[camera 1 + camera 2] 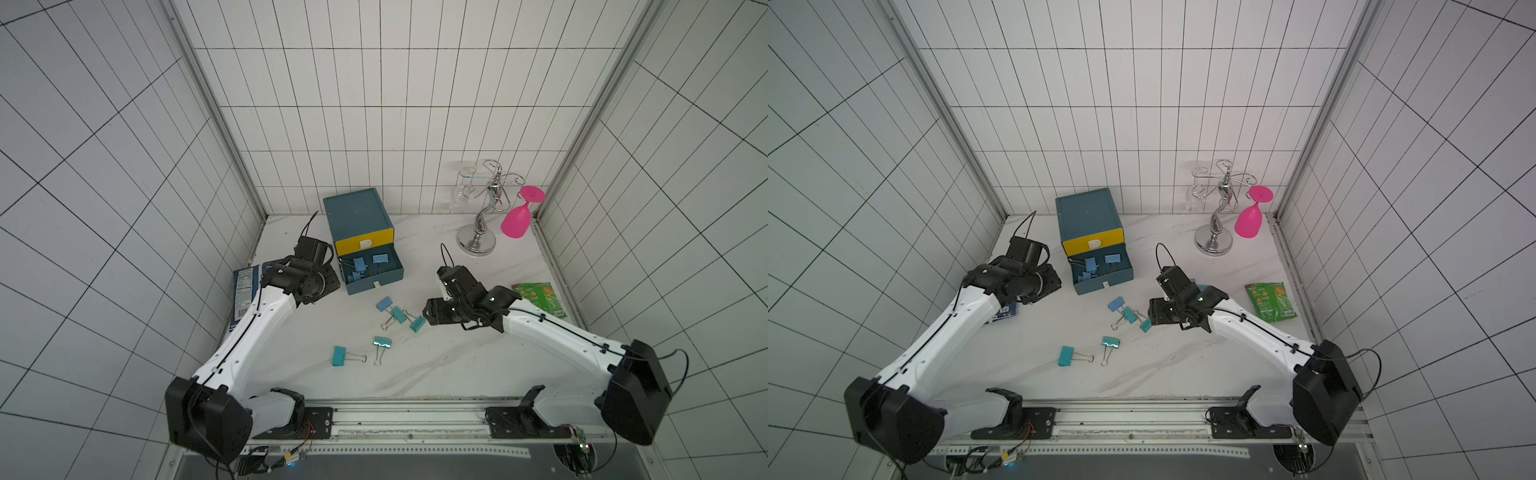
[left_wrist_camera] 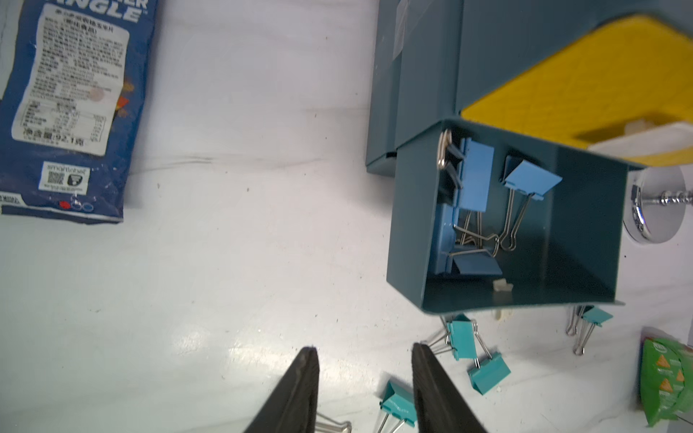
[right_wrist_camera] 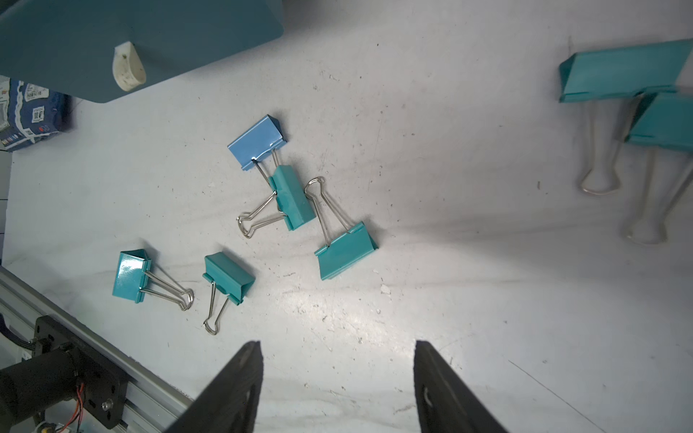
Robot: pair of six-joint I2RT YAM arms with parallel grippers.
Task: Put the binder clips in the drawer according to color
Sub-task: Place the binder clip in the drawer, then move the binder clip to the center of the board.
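The left gripper and right gripper stand spread and empty, with binder clips lying ahead of the right gripper.

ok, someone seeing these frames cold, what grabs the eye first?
The hot-pink goblet hanging bowl-down from the chrome glass rack in the back right corner. Then the dark-teal cabinet at the back centre, its yellow top drawer shut and the teal drawer beneath pulled open, with light-blue binder clips inside. Teal binder clips lie scattered on the white table in front of it.
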